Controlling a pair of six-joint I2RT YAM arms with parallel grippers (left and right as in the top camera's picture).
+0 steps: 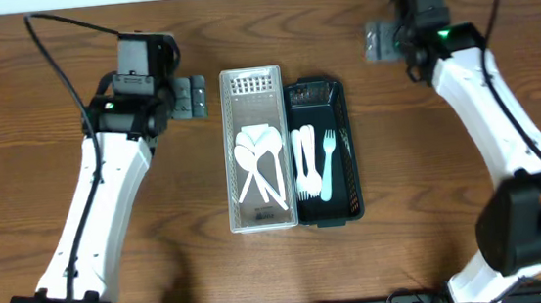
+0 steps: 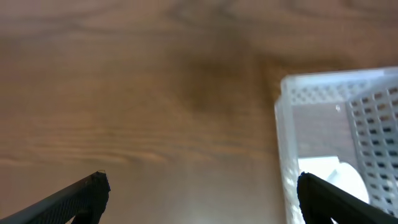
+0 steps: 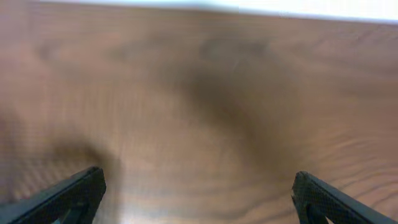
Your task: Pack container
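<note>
Toward the far edge our left gripper [image 1: 190,98] hung wide-jawed beside the white basket [image 1: 226,126] of spoons [image 1: 260,162] that stood mid-worktop touching the dark basket [image 1: 351,144] of forks [image 1: 316,162]. Our right gripper [image 1: 379,40], also wide, hung near the far right corner; we judged packing practically done.

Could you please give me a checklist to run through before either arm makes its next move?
1. Left pincer open and holding nothing: ok.
2. Right pincer open and holding nothing: ok.
3. White spoons lie inside the white basket: ok.
4. White forks lie inside the dark basket: ok.
5. Both pincers are away from the baskets, not above them: ok.
6. Something is still left to pack: cannot tell.
</note>
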